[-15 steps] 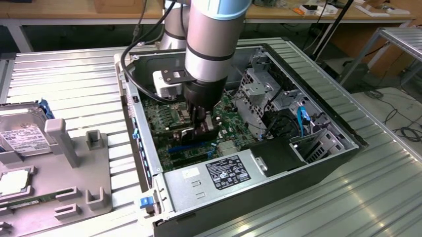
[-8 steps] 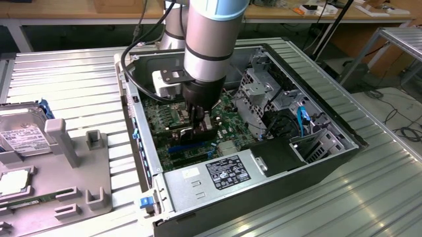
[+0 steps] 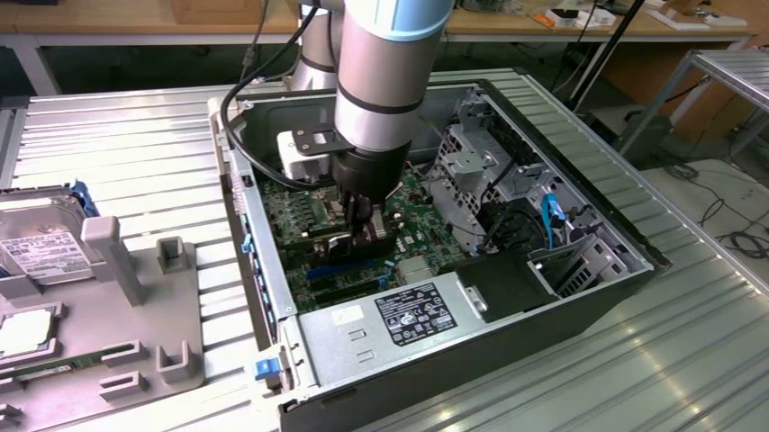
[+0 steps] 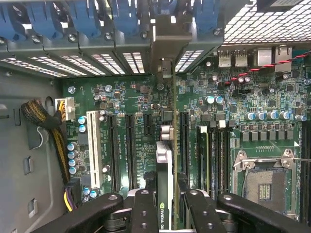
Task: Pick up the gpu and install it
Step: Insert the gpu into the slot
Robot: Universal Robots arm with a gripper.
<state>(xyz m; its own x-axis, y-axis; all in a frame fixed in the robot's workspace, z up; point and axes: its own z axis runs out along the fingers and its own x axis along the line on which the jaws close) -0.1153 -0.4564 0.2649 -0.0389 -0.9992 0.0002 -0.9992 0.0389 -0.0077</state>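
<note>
The arm (image 3: 382, 81) reaches down into the open computer case (image 3: 601, 297), which lies on its side on a ribbed metal table (image 3: 132, 153). The gripper (image 3: 364, 232) grasps the gpu (image 3: 351, 247) edge-on above the green motherboard (image 3: 294, 211) (beside the blue slots). The power supply (image 3: 391, 322) occupies the near corner. A grey fixture (image 3: 108, 270) stands toward the exterior view's left.

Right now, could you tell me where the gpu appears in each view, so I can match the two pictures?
Exterior view: the gpu stands on edge in the end effector, low inside the open computer case, over the motherboard.
Wrist view: the gpu is edge-on at the picture's middle between the end effector fingers, its bracket reaching the rear slot wall.
Shared landmark: the green motherboard with its long expansion slots.
</note>
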